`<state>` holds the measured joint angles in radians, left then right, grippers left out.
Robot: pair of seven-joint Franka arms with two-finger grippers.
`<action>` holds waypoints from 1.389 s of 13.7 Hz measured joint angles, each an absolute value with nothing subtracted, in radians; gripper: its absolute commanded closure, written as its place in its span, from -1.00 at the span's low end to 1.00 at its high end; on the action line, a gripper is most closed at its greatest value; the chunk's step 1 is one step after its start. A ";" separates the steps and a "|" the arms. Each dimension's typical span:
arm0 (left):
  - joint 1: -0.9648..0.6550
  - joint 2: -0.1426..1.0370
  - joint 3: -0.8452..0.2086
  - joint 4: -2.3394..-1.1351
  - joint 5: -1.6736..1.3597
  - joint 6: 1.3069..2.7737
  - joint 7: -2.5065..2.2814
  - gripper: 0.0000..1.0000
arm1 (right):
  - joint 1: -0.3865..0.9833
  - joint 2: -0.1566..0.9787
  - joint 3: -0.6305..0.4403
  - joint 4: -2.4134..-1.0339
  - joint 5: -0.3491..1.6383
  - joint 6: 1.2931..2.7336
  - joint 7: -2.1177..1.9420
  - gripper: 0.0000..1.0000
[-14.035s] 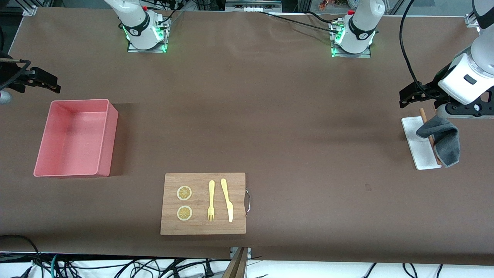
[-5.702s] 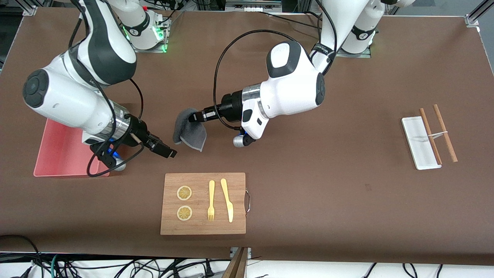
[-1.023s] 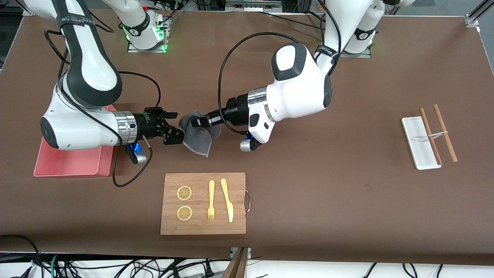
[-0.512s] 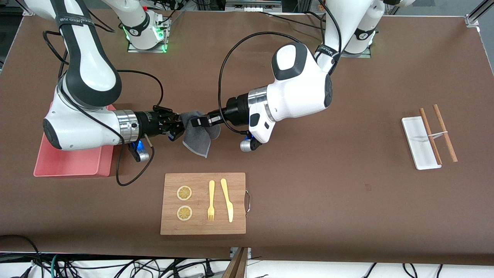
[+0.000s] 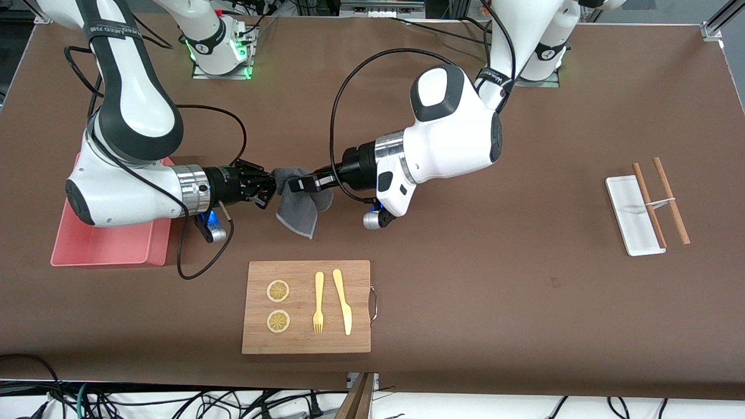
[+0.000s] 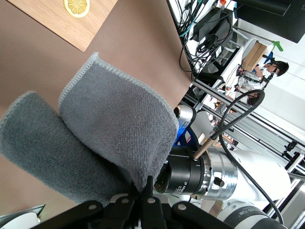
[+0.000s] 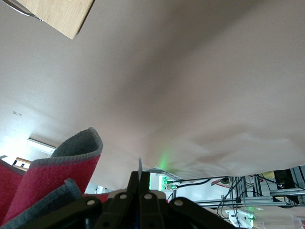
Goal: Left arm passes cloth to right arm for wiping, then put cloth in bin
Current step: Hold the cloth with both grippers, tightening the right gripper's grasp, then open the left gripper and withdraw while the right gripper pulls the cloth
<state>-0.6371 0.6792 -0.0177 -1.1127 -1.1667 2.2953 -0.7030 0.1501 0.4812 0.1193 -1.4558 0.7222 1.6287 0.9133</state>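
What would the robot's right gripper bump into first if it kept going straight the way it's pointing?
Either the left gripper or the table. The right gripper is shut on the cloth, and the left one is shut on the same cloth over the table. Whether they line up exactly in height is hard to tell, so which of the two it would meet first can't be settled.

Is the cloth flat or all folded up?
Folded. The cloth hangs doubled over between both grippers, two grey layers showing in the left wrist view.

text: lettering on a black band of the right arm (image 5: 110, 39) and on a band of the left arm (image 5: 492, 78), both too small to read | labels/brands/numbers elsewhere: none legible in front view or either wrist view
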 measured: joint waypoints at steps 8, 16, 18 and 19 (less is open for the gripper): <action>-0.572 0.645 -0.015 -1.101 -1.180 2.208 -0.712 -1.00 | 0.188 0.491 0.122 -1.459 0.678 1.624 0.913 1.00; -0.113 0.607 0.002 -1.102 -1.172 1.620 -0.593 -1.00 | 0.326 0.506 0.125 -1.458 0.418 1.652 0.914 1.00; -0.059 0.597 0.000 -1.101 -1.096 1.512 -0.568 -1.00 | 0.361 0.506 0.125 -1.458 0.402 1.695 0.924 1.00; -0.050 0.579 0.000 -1.099 -1.041 1.462 -0.563 -1.00 | 0.380 0.507 0.125 -1.459 0.401 1.728 0.947 1.00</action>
<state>-0.0496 0.5794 0.0001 -1.0989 -1.0413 1.4617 -0.5628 0.3798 0.5068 0.1250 -1.4589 0.4010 1.7281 0.9474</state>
